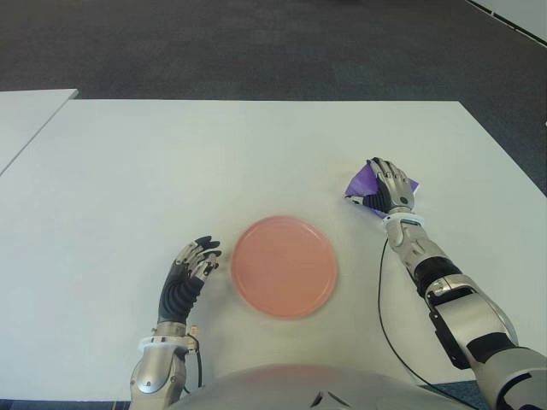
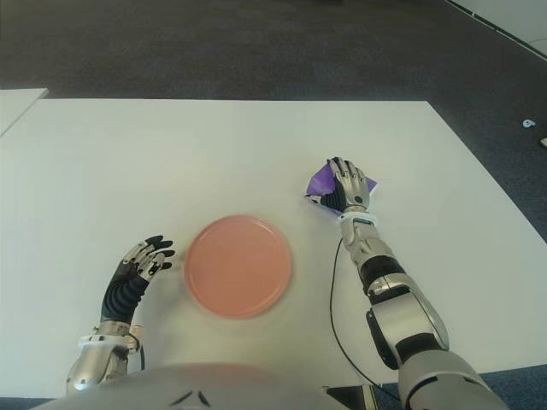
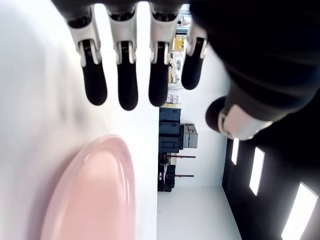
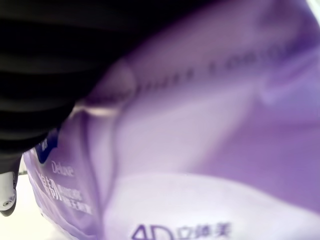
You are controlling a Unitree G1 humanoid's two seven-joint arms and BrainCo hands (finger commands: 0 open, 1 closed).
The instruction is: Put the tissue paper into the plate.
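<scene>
The tissue paper is a purple plastic pack (image 1: 362,182) lying on the white table (image 1: 214,154), to the right of and slightly beyond the round pink plate (image 1: 284,266). My right hand (image 1: 389,184) sits on top of the pack with its fingers open over it, so only the purple edges show on either side. In the right wrist view the pack (image 4: 200,150) fills the picture, tight against the palm. The plate holds nothing. My left hand (image 1: 192,265) shows just left of the plate, fingers (image 3: 127,85) relaxed and holding nothing.
A second white table (image 1: 26,120) stands at the far left. Dark carpet (image 1: 273,43) lies beyond the table's far edge. A thin black cable (image 1: 382,299) runs along my right forearm above the tabletop.
</scene>
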